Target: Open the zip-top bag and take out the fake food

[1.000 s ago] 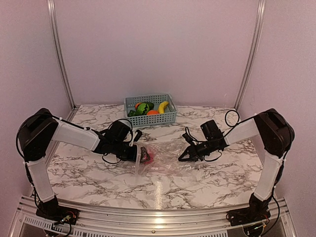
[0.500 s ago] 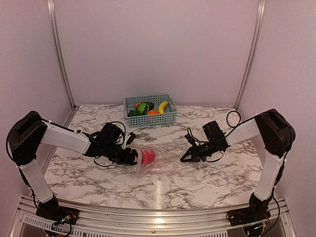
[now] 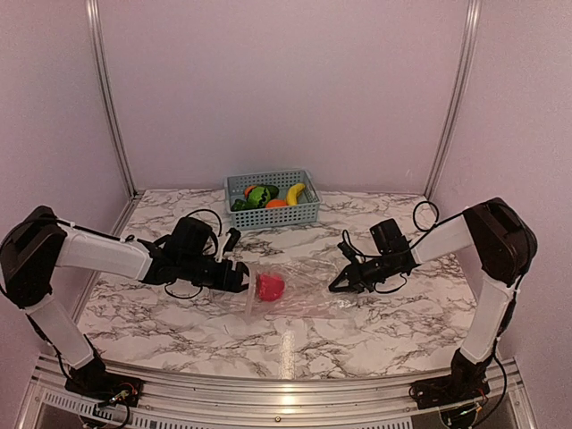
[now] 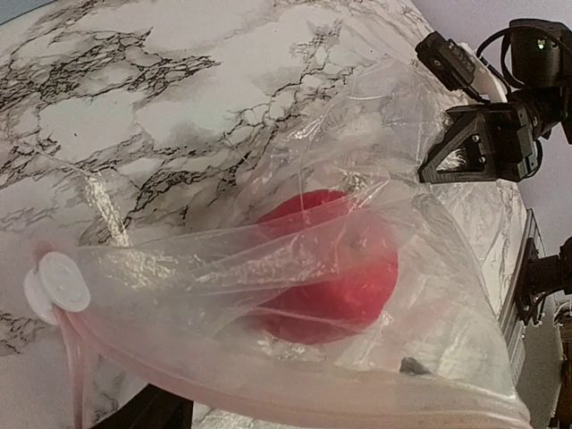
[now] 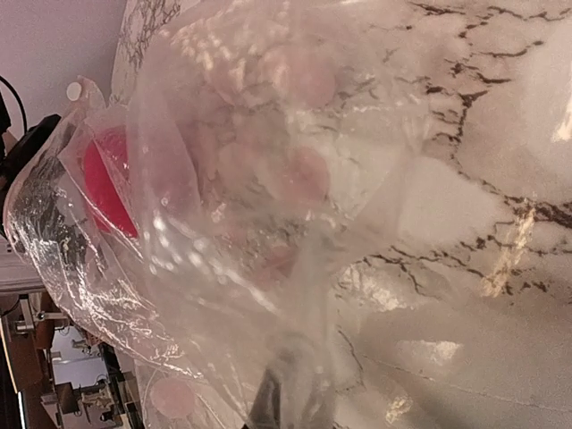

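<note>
The clear zip-top bag (image 3: 308, 290) lies crumpled on the marble table between my two grippers. A red round fruit (image 3: 271, 286) sits inside it, just behind the open mouth. My left gripper (image 3: 239, 261) is at that mouth, open, with its fingers spread on either side and nothing between them. In the left wrist view the bag (image 4: 223, 268) fills about half the frame, the red fruit (image 4: 331, 268) shows through the plastic, and only one dark finger (image 4: 152, 413) peeks out below. My right gripper (image 3: 344, 279) is shut on the bag's far end (image 5: 268, 179). More fake food (image 3: 268, 195) is in the basket.
The light blue slatted basket (image 3: 304, 213) stands at the back centre against the wall, with banana, green and orange pieces in it. A white zip slider (image 4: 58, 284) sits at the corner of the bag's mouth. Aluminium rails run along the near table edge (image 3: 286, 393).
My left gripper has drawn back to the left, out of the bag's mouth. The red fruit now shows plainly near the mouth. The right gripper has kept its hold and hardly moved.
</note>
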